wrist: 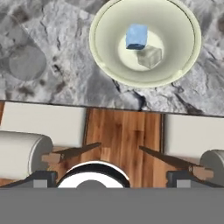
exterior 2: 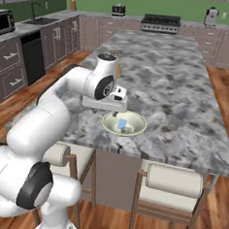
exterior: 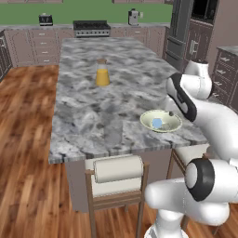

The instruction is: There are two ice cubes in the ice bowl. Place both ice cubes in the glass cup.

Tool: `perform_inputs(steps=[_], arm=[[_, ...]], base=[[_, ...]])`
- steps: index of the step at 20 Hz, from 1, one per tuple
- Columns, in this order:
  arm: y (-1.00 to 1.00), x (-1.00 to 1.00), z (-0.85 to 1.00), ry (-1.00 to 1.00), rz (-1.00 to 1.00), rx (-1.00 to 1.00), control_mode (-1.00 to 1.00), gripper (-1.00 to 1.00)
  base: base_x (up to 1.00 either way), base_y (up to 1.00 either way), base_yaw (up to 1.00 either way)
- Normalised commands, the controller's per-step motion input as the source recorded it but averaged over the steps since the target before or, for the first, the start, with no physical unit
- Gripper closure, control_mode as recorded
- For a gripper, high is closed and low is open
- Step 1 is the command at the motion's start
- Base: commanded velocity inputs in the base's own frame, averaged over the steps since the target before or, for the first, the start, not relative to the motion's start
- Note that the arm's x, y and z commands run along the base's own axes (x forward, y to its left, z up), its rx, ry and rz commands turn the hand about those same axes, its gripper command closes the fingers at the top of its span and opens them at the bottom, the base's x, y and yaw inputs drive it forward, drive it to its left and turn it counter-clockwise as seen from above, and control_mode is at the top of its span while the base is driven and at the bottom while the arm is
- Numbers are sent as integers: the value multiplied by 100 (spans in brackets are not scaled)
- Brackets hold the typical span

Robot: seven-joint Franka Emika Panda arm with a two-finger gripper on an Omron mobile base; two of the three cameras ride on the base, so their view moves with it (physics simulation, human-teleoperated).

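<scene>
Grey-white marble island counter [exterior: 107,107] runs down the middle of a kitchen with a wood plank floor [exterior: 25,139], green back wall and mauve-brown cabinets; stove [exterior: 91,28] against the far wall, a toaster [exterior: 45,19] on the back counter to its left. Two cushioned stools at the near edge of the island: one [exterior: 117,174] below the left part of that edge, the other [exterior 2: 173,185] to its right. Lidded jar of orange liquid [exterior: 102,73] stands mid-counter, well apart from the rest. Ice bowl [exterior: 148,122], shallow and pale cream-green, sits near the front edge of the counter. Hand view: two ice cubes inside it, touching, one clearly blue [wrist: 136,36], the other pale and nearly bowl-coloured [wrist: 149,57]. Glass cup [wrist: 27,62] is very faint against the marble, on the counter beside the bowl, apart from it. Gripper [exterior 2: 108,109] hangs well above the counter on the near side of the bowl, on the left of it in the right base view. Fingers spread wide apart in the hand view; gripper open. Nothing seen held; no contact with the bowl.
</scene>
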Motion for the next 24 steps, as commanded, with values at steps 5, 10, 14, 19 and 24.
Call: perform_inputs(steps=[5,10,14,19,24], arm=[[0,70,-37,28,10,-6,-100,-100],[-26,11,-64,33,24,-6,-100,-100],[-19,1,-18,9,7,0,-100,-100],[0,34,-26,1,0,0,-100,-100],[-5,51,-30,2,0,0,-100,-100]], base=[[0,0,0],[0,0,0],[0,0,0],[0,0,0],[0,0,0]])
